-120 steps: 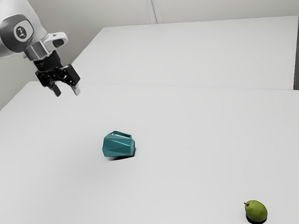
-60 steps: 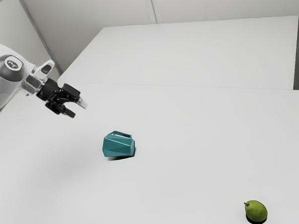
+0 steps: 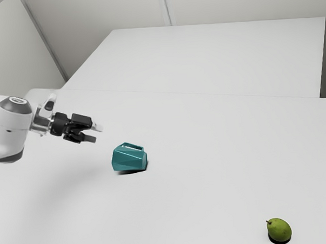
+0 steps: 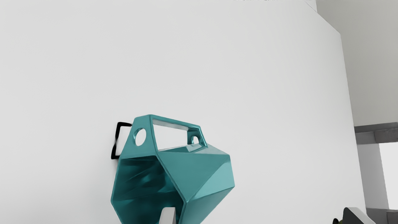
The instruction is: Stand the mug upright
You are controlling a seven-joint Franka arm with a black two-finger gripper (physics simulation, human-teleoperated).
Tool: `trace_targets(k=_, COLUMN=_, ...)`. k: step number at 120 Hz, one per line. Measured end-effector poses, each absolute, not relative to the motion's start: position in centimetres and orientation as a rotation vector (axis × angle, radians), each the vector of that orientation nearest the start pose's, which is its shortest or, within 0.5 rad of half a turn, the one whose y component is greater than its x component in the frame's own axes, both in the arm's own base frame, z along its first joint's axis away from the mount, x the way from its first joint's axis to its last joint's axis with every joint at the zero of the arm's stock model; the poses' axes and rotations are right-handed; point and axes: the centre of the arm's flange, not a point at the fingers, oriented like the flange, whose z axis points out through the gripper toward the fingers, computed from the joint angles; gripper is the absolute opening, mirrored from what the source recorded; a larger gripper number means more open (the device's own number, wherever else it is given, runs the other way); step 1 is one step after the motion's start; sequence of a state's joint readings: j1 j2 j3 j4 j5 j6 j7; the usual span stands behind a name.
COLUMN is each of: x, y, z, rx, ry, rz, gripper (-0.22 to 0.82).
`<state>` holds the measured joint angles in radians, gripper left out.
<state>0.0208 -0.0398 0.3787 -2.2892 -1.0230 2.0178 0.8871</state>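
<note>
Can make out a pale oval emblem [image 3: 17, 100], too small to read, on the grey cap [image 3: 23, 107] of the smooth white robot arm [image 3: 8, 135]. Reaching in from the exterior view's left, with the hand nearly level, dipping slightly. Pointing the black two-finger gripper [image 3: 94, 133] toward the exterior view's right, above the white table [image 3: 209, 179]. Released and empty, with fingers [image 4: 168, 217] spread well apart. See the teal, faceted mug [image 3: 129, 159] lying on its side on the table, near the gripper, with its handle [image 4: 144, 121] up and its open mouth [image 4: 140, 182] toward the gripper. Can also see a green stemmed pear [image 3: 279, 230], well apart from the mug, nearer the exterior view's right.
</note>
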Motion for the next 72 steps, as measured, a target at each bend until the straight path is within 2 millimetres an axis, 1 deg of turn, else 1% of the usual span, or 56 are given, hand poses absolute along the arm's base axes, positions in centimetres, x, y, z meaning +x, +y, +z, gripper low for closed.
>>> trace_targets(k=21, x=47.4, y=15.1, z=34.4, rx=2.251, ry=0.098, rz=0.477, gripper=0.58)
trace_targets(k=36, x=47.1, y=15.3, z=32.7, rx=2.247, ry=0.08, rz=0.496, gripper=0.58)
trace_targets(k=52, x=47.1, y=15.1, z=31.8, rx=2.237, ry=0.066, rz=0.509, gripper=0.59)
trace_targets(k=72, x=47.2, y=14.4, z=30.5, rx=2.234, ry=0.053, rz=0.479, gripper=0.59)
